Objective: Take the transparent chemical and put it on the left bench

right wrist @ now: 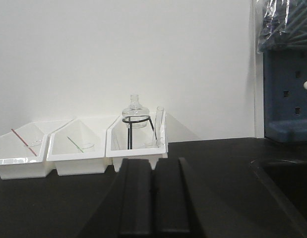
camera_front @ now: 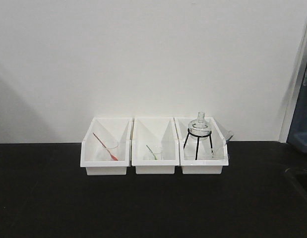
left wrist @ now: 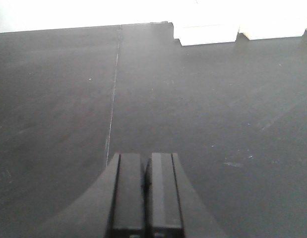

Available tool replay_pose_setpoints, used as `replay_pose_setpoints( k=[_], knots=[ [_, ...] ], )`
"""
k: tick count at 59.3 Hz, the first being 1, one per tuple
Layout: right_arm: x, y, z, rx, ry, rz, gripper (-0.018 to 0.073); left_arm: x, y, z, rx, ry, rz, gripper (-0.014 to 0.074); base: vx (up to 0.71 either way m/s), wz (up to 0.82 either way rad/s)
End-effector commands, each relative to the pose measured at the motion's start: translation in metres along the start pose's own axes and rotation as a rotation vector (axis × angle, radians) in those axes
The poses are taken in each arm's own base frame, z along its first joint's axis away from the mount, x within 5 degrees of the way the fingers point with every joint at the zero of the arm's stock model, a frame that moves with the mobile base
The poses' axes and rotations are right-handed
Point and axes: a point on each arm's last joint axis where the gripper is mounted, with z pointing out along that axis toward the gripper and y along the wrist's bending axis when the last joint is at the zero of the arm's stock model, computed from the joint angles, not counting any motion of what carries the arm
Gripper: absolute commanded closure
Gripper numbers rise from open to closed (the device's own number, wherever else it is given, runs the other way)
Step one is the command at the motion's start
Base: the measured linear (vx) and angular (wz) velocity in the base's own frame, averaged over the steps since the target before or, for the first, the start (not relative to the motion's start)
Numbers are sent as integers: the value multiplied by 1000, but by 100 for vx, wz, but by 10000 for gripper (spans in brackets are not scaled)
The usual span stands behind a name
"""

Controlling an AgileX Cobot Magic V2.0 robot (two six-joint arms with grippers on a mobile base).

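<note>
The transparent chemical (camera_front: 225,136) is a clear pipette leaning in a beaker at the right end of the rightmost white bin (camera_front: 203,168). In the right wrist view this pipette (right wrist: 159,125) stands just right of a black tripod. My right gripper (right wrist: 153,161) is shut and empty, low over the black countertop (right wrist: 217,163), well back from that bin. My left gripper (left wrist: 146,156) is also shut on nothing, over bare black countertop (left wrist: 203,99). Neither gripper shows in the front view. Whether this countertop is the left bench I cannot tell.
A round glass flask (camera_front: 200,123) sits on the tripod (camera_front: 197,141). The left bin holds a red-filled pipette (camera_front: 104,147), the middle bin a green-filled one (camera_front: 152,151). A sink recess (right wrist: 284,183) lies to the right, with a blue rack (right wrist: 287,94) behind it. A white wall backs the bins.
</note>
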Motion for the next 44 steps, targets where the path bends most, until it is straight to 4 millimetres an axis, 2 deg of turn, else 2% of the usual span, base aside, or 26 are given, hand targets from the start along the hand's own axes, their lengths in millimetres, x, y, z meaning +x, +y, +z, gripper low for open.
replay_pose_setpoints(
  k=[1,44],
  knots=[
    [-5,1,-1,-10,-80,1,567,-3,0,-1,-2,-81,-9,600,0,0],
    [-5,1,-1,-10,-80,1,567,-3,0,-1,-2,-81,-9,600,0,0]
  ],
)
